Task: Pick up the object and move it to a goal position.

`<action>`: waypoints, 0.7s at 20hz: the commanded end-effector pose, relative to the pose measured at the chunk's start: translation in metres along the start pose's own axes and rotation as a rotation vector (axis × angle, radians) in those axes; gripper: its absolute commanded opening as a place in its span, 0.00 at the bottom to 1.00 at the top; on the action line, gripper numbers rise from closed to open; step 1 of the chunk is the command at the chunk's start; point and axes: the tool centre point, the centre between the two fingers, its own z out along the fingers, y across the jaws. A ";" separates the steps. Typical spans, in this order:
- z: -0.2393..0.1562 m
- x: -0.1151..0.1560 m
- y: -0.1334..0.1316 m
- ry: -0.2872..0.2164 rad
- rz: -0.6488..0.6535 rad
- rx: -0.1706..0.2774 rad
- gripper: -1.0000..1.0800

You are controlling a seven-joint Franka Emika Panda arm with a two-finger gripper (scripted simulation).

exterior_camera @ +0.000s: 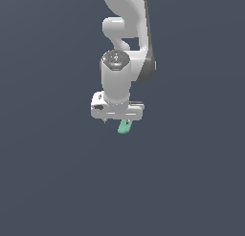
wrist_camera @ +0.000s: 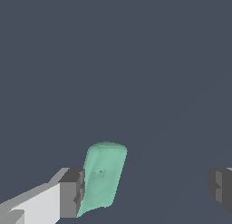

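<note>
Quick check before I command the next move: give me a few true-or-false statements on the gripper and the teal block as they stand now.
1. The gripper is open. True.
2. The teal block sits beside one finger, apart from the other. True.
3. The block is red. False: it is teal-green.
4. In the exterior view the block is far from the gripper. False: it shows just under it.
5. Both fingers clamp the block. False: a wide gap remains.
</note>
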 end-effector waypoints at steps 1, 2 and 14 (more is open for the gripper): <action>0.006 -0.003 -0.004 0.001 0.015 0.003 0.96; 0.010 -0.005 -0.006 0.001 0.023 0.004 0.96; 0.068 -0.048 -0.038 0.013 0.192 0.027 0.96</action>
